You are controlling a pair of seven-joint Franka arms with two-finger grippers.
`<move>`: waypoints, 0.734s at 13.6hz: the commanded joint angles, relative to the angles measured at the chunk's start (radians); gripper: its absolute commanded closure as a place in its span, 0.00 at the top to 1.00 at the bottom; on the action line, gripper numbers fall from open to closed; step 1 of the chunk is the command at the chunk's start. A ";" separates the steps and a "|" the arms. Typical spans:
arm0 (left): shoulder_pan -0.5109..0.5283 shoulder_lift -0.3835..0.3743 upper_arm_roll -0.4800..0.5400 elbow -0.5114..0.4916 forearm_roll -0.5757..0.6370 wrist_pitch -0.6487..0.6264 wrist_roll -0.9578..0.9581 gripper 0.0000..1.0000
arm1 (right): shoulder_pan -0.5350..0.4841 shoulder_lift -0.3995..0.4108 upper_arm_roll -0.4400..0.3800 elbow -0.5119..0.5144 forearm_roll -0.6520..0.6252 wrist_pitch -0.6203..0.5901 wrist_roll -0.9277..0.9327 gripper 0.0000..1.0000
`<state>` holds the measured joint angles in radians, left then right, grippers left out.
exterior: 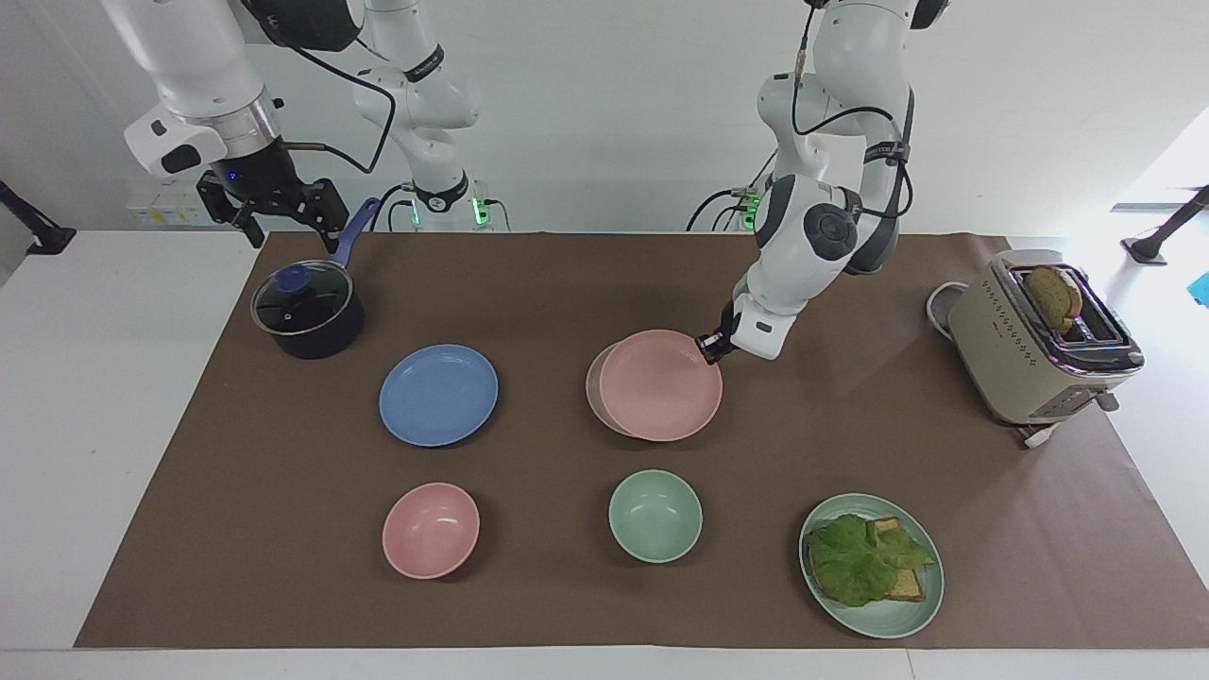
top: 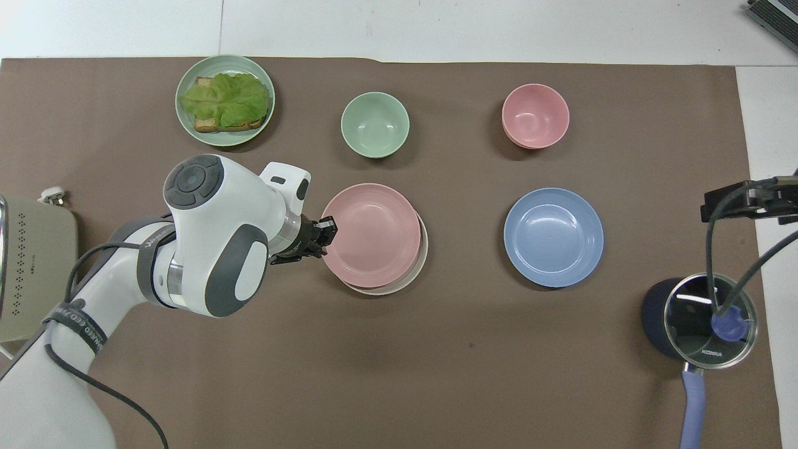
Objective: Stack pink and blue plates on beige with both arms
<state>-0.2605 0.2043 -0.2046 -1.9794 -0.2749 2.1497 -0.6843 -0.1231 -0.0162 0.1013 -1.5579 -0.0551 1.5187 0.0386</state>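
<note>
Abt halfway, judging by the layout. The pink plate (exterior: 660, 384) sits over the beige plate (exterior: 595, 387), slightly off-centre toward the left arm's end of the worktop, so only a crescent of beige shows. The left claw (exterior: 706, 347) is at the pink plate's rim, fingers pinched on the edge. Can't tell from this angle whether the plate has fully settled or whether the grip has begun to loosen, so release is prob. the step in hand.

Left to do: the blue plate (exterior: 438, 394). It lies flat on the brown mat, well apart from the stack, toward the right arm's end, untouched. The right claw (exterior: 274, 210) waits up over the mat's edge by the lidded pot (exterior: 307, 310), fingers spread, holding nothing.

So 1 of 2 plates is placed. Then blue goes on top, w/ the right arm.
</note>
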 commanded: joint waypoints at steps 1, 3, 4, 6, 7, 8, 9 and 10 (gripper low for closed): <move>-0.023 -0.016 0.017 -0.012 -0.023 0.009 0.015 1.00 | -0.007 -0.007 0.005 -0.002 -0.002 -0.003 0.018 1.00; -0.017 -0.017 0.022 0.002 -0.012 -0.030 0.011 1.00 | -0.007 -0.007 0.005 -0.002 -0.002 -0.003 0.017 1.00; -0.002 -0.025 0.030 0.019 -0.001 -0.059 0.014 1.00 | -0.007 -0.007 0.005 -0.002 -0.002 -0.003 0.017 1.00; 0.082 -0.036 0.030 0.080 0.103 -0.137 0.073 1.00 | -0.007 -0.007 0.005 -0.002 -0.002 -0.003 0.017 1.00; 0.118 -0.037 0.033 0.117 0.124 -0.189 0.148 1.00 | -0.007 -0.007 0.005 -0.002 0.000 -0.003 0.020 1.00; 0.153 -0.040 0.034 0.158 0.132 -0.238 0.232 1.00 | -0.007 -0.007 0.005 -0.002 0.000 -0.002 0.021 1.00; 0.203 -0.057 0.034 0.187 0.167 -0.281 0.341 1.00 | -0.007 -0.007 0.006 -0.002 0.000 -0.002 0.020 1.00; 0.249 -0.074 0.034 0.217 0.201 -0.312 0.458 1.00 | -0.006 -0.007 0.006 -0.002 0.000 -0.002 0.020 1.00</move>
<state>-0.0786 0.1621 -0.1657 -1.8130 -0.1240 1.9171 -0.3820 -0.1231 -0.0162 0.1013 -1.5579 -0.0551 1.5186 0.0387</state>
